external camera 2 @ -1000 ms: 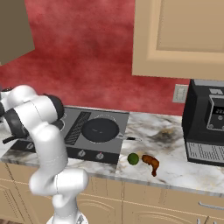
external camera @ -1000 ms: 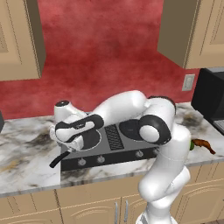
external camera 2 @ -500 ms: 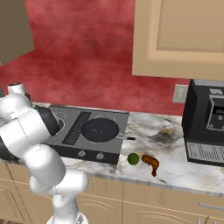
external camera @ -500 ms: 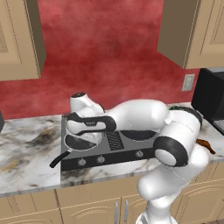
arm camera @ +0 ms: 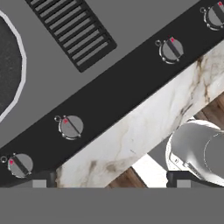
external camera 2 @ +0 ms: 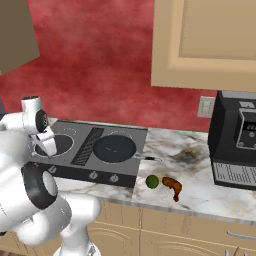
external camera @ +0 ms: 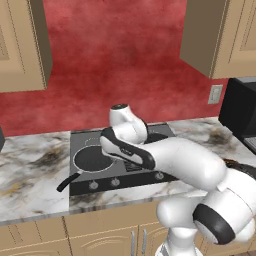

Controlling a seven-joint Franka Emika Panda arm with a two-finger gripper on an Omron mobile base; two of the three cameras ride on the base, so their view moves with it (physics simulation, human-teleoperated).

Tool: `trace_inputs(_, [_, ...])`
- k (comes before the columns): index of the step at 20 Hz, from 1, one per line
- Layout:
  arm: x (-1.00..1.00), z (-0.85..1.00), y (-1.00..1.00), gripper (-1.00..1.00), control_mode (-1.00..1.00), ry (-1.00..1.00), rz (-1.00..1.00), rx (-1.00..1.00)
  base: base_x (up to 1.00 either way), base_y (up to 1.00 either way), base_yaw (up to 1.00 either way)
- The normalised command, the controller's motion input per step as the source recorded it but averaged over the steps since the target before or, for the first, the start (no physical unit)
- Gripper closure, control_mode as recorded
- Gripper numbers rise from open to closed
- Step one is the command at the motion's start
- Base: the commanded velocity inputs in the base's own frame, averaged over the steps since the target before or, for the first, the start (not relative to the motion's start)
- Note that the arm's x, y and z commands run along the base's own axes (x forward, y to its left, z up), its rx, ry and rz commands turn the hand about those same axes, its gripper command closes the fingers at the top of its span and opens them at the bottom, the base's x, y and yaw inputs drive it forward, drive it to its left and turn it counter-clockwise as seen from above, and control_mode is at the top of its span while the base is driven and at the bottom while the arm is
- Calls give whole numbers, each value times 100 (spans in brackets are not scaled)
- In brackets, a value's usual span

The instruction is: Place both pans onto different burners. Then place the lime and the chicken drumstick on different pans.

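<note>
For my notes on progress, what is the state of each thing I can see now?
Left pan: on a burner, empty.
Right pan: on a burner, empty.
Lime: on the counter, beside the drumstick.
Chicken drumstick: on the counter.
Tool: open, empty, above the stove knobs.

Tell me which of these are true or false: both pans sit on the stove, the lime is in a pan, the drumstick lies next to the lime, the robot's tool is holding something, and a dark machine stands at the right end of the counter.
1. Both pans sit on the stove. True: one pan is on the right burner, the other pan on the left.
2. The lime is in a pan. False: the lime lies on the marble counter, right of the stove.
3. The chicken drumstick lies next to the lime. True: the chicken drumstick is just right of it.
4. The tool is holding something. False: the tool is open and empty above the stove's knobs.
5. A dark machine stands at the right end. True: the coffee machine.
</note>
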Motion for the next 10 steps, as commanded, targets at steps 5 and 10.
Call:
trace_inputs(5, [-32,23,-81,-100,-100,7,1,-2,0,0,0])
trace_inputs(10, [-14,39,-72,-100,-100,11,2,-1,0,0,0])
